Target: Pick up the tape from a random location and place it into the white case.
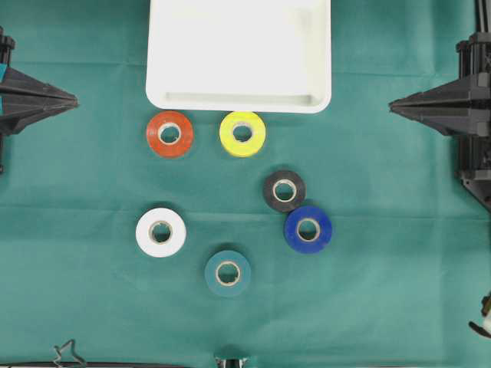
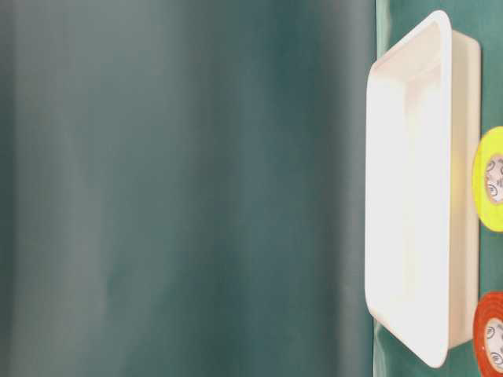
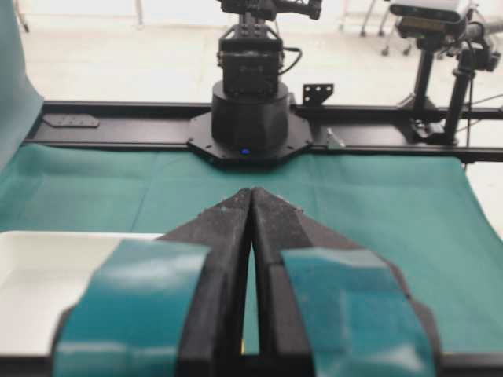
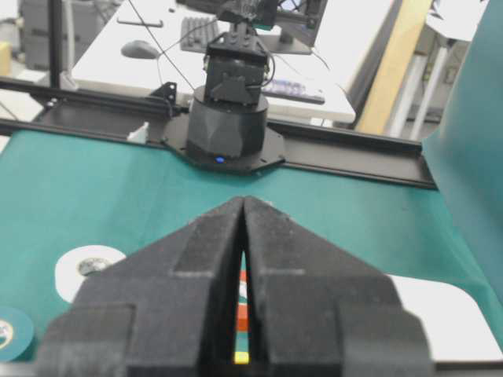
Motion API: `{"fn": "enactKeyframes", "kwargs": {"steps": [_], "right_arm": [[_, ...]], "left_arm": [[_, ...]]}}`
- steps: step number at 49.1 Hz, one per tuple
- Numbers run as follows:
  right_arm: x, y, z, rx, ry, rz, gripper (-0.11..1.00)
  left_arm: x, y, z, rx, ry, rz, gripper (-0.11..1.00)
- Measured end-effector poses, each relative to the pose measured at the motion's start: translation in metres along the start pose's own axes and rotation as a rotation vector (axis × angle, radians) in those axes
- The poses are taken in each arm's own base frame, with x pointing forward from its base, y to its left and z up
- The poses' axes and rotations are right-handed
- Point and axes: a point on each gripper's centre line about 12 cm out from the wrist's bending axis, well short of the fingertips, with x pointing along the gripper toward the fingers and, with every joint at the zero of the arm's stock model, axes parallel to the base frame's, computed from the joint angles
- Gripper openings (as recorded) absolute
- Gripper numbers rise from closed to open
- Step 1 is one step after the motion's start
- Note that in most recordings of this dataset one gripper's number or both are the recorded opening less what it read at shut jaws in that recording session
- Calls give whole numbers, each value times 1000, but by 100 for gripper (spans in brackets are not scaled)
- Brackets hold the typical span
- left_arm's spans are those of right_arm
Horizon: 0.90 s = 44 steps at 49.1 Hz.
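Several tape rolls lie flat on the green cloth: orange [image 1: 169, 133], yellow [image 1: 242, 133], black [image 1: 285, 190], blue [image 1: 308, 229], white [image 1: 160, 231] and teal [image 1: 228, 273]. The white case [image 1: 238, 54] sits at the top middle with nothing in it, just behind the orange and yellow rolls. My left gripper [image 1: 74, 99] is at the far left edge, shut and holding nothing. My right gripper [image 1: 393, 105] is at the far right, also shut and holding nothing. Both are far from every roll. In the wrist views each pair of fingertips [image 3: 251, 193] [image 4: 244, 201] meets.
The table-level view shows the case's rim [image 2: 409, 196] side-on, with the yellow roll [image 2: 491, 179] and orange roll [image 2: 491, 334] beside it. The black and blue rolls touch. The opposite arm base [image 3: 248, 118] stands at the table's far edge.
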Motion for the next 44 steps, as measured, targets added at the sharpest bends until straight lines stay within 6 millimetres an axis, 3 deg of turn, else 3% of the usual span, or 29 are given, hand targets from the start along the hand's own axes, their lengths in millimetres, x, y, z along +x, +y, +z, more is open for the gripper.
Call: {"fn": "enactKeyframes", "kwargs": {"steps": [11,22,27,31,38,44], "right_arm": [[2,0,-10,5,106,-2,0],[3,-1,-7,8,126,-4,0],[3,-1,-7,8,127,-4,2],[3,-1,-7,11,129,-5,19],[3,-3,-7,26,129,-16,63],[5,-4,-8,26,138,-19,89]], "left_arm": [[1,0,-6,0,49,0,2],[1,0,-7,6,54,0,2],[1,0,-7,6,57,0,16],[1,0,-8,5,60,0,37],[1,0,-8,5,66,0,80],[1,0,-10,5,77,0,99]]}}
